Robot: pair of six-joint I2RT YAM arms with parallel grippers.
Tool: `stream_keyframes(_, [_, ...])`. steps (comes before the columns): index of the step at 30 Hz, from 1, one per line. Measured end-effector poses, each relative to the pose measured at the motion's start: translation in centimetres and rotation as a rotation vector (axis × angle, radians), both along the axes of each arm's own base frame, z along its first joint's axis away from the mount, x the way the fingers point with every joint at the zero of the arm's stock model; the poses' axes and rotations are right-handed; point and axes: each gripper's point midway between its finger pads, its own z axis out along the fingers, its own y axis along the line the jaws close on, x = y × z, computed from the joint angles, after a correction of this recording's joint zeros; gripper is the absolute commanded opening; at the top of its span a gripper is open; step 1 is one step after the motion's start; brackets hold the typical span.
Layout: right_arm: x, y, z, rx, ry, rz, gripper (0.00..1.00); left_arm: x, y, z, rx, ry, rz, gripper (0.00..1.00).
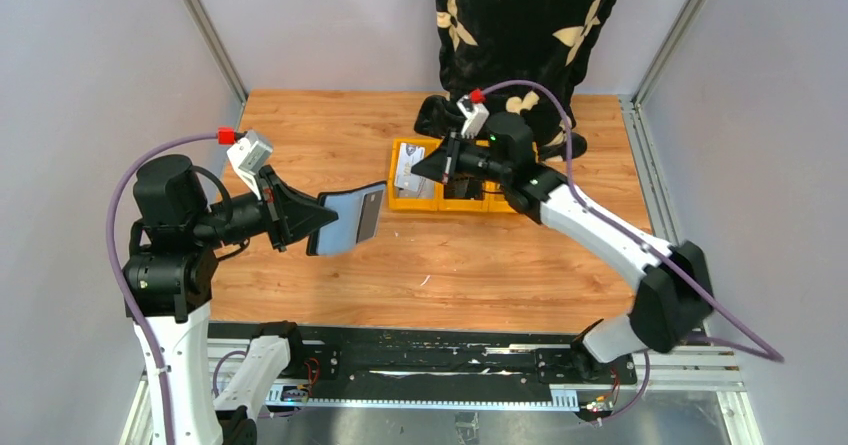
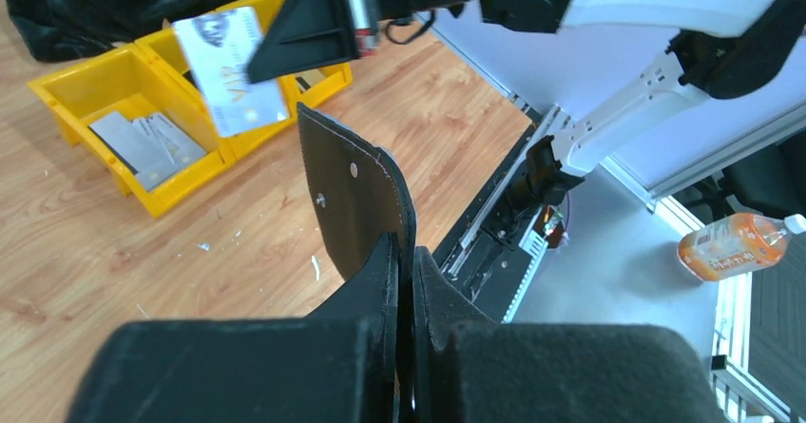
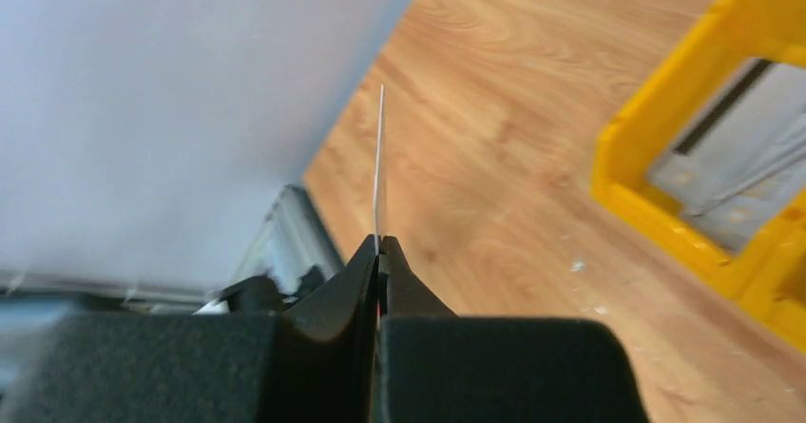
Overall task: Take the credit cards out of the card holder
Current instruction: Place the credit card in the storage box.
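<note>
My left gripper (image 1: 325, 215) is shut on the black card holder (image 1: 347, 221), holding it open in the air over the wooden table, its grey-blue inner sleeve facing up. In the left wrist view the holder's black flap (image 2: 356, 195) stands up from between my left gripper's (image 2: 406, 252) closed jaws. My right gripper (image 1: 425, 168) is shut on one pale credit card (image 1: 410, 173) above the left compartment of the yellow bin (image 1: 400, 203). The right wrist view shows that card (image 3: 379, 166) edge-on, rising from the closed right gripper (image 3: 378, 244). More credit cards (image 2: 147, 143) lie in the bin.
The yellow bin (image 2: 90, 81) has several compartments and sits at the table's back middle. A dark patterned cloth (image 1: 520, 25) hangs behind it. A black rail (image 1: 420, 365) runs along the near edge. An orange bottle (image 2: 737, 242) lies off the table.
</note>
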Motion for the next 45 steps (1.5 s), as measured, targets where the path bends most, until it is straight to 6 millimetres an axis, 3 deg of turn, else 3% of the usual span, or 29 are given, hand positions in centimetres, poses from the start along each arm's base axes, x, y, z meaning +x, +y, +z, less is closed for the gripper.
stream_keyframes(6, [7.6, 2.0, -8.0, -0.256, 0.092, -0.125, 0.0, 0.0, 0.0, -0.7, 0.001, 0.013, -0.01, 0.0])
stream_keyframes(9, [10.2, 2.6, -12.4, -0.363, 0.139, -0.162, 0.0, 0.0, -0.1, -0.9, -0.001, 0.018, -0.017, 0.0])
stream_keyframes(14, [12.8, 3.3, -17.3, -0.476, 0.188, -0.179, 0.0, 0.0, -0.1, -1.0, 0.001, 0.015, -0.026, 0.0])
stream_keyframes(20, [14.1, 3.6, -20.4, -0.539, 0.214, -0.193, 0.0, -0.2, -0.2, -1.0, -0.002, 0.011, -0.038, 0.0])
stream_keyframes(25, [15.2, 4.2, -21.5, -0.543, 0.218, -0.201, 0.0, -0.3, -0.3, -0.9, -0.004, 0.011, -0.044, 0.0])
stream_keyframes(27, [15.7, 4.5, -22.1, -0.546, 0.224, -0.205, 0.09, -0.3, -0.3, -0.9, -0.004, 0.009, -0.045, 0.0])
stream_keyframes(31, [16.2, 4.6, -22.8, -0.548, 0.231, -0.222, 0.38, -0.5, -0.3, -0.8, -0.004, 0.001, -0.049, 0.0])
stream_keyframes(34, [16.5, 4.4, -22.7, -0.553, 0.223, -0.241, 0.51, -0.6, -0.4, -0.8, -0.005, -0.001, -0.054, 0.0])
stream_keyframes(36, [16.9, 4.4, -22.4, -0.555, 0.208, -0.255, 0.55, -0.7, -0.4, -0.7, -0.007, -0.002, -0.058, 0.0])
stream_keyframes(41, [17.0, 4.2, -19.4, -0.55, 0.145, -0.284, 0.59, -1.0, -0.5, -0.1, -0.007, -0.024, -0.066, 0.0])
stream_keyframes(45, [16.2, 4.1, -13.4, -0.481, 0.057, -0.291, 0.65, -1.2, -0.5, 0.2, -0.009, -0.033, -0.073, 0.0])
